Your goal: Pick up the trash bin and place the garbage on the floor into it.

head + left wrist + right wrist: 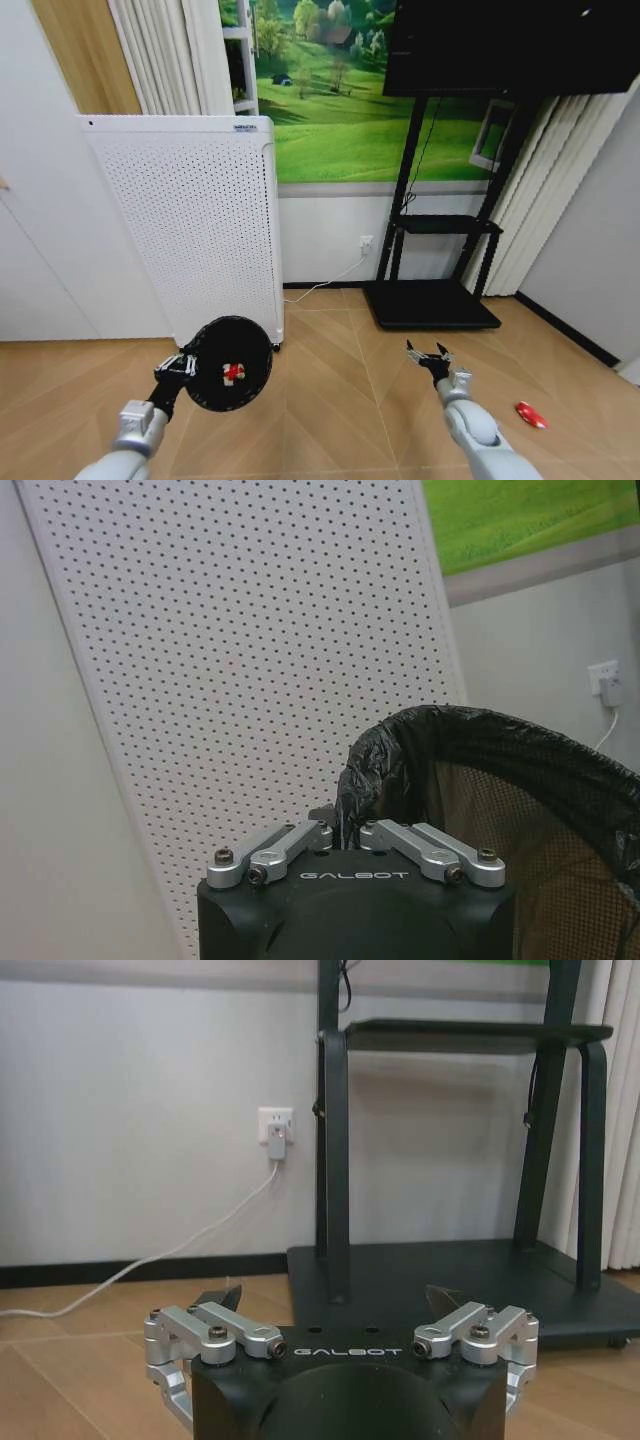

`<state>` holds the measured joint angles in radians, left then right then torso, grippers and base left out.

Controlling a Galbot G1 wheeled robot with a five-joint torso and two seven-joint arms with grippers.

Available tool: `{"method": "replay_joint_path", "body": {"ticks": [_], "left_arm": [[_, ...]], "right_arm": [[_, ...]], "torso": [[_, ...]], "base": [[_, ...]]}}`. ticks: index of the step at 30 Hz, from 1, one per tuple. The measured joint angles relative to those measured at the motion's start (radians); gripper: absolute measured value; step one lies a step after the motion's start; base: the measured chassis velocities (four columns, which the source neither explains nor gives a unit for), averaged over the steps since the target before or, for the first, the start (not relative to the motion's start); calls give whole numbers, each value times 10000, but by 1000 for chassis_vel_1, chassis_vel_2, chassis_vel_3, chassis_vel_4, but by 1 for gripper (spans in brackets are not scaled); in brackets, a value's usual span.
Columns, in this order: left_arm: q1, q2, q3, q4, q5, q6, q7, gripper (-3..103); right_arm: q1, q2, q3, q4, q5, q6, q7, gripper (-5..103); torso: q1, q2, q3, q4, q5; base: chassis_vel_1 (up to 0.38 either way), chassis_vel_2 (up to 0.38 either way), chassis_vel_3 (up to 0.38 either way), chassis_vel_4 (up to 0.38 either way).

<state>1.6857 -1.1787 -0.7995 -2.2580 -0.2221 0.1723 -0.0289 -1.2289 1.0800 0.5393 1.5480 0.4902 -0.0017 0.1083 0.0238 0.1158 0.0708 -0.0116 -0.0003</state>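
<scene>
Left gripper (pixel 345 832) clamped on trash bin (pixel 231 363) rim, contents visible; right gripper (pixel 428 355) spread.

The right gripper (pixel 333 1305) hovers low over the wooden floor (pixel 80 1380), fingers spread wide, facing a black stand (pixel 440 1275) (white cable (pixel 170 1255) plugged into the wall socket (pixel 275 1125) beside it).

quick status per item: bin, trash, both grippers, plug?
trash bin: held up off the floor by its rim, tipped toward the camera, lined with a black bag
red-and-white wrapper: inside the bin
flattened red piece: on the floor, to the robot's right
left gripper: shut on the bin's rim
right gripper: open, empty, above the floor
white plug: plugged into the wall socket
</scene>
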Motion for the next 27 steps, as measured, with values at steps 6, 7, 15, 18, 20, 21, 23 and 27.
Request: {"method": "replay_joint_path", "body": {"ticks": [6,7,15,18,20,21,23,27], "left_arm": [[492,-324,-378,-155,43,-193,-53,7],[550,-389,-389,-155,61,-229,-59,7],[533,-437,-458,-91,73,-316,-83,7],[461,-397,-473,-48,61,-316,-98,7],[354,-377,-441,23,57,-316,-112,7],[314,-376,-404,51,59,-316,-118,7],[279,-378,-357,81,65,-316,-120,7],[197,-408,-274,141,102,-315,-126,7]], "right_arm": [[-206,116,42,207,54,267,-161,100],[-209,151,34,214,63,274,-153,100],[-243,194,0,262,64,262,-131,100],[-237,179,-23,249,65,272,-134,100],[-195,135,-70,151,65,321,-157,100],[-178,121,-86,121,65,341,-164,100],[-159,105,-97,93,64,368,-171,100],[-127,74,-120,5,63,413,-203,100]], "torso": [[0,0,1,2,1],[0,0,1,3,2],[0,0,1,2,1],[0,0,1,4,2],[1,-1,1,1,5],[0,-1,1,1,3],[0,0,1,0,0],[2,-2,2,-1,2]], "base": [[0,0,0,0],[0,0,0,0],[-32,-26,25,29],[-114,-85,105,104],[-157,-153,154,140],[-182,-161,185,181],[-213,-200,185,181],[-242,-229,217,234]]}}
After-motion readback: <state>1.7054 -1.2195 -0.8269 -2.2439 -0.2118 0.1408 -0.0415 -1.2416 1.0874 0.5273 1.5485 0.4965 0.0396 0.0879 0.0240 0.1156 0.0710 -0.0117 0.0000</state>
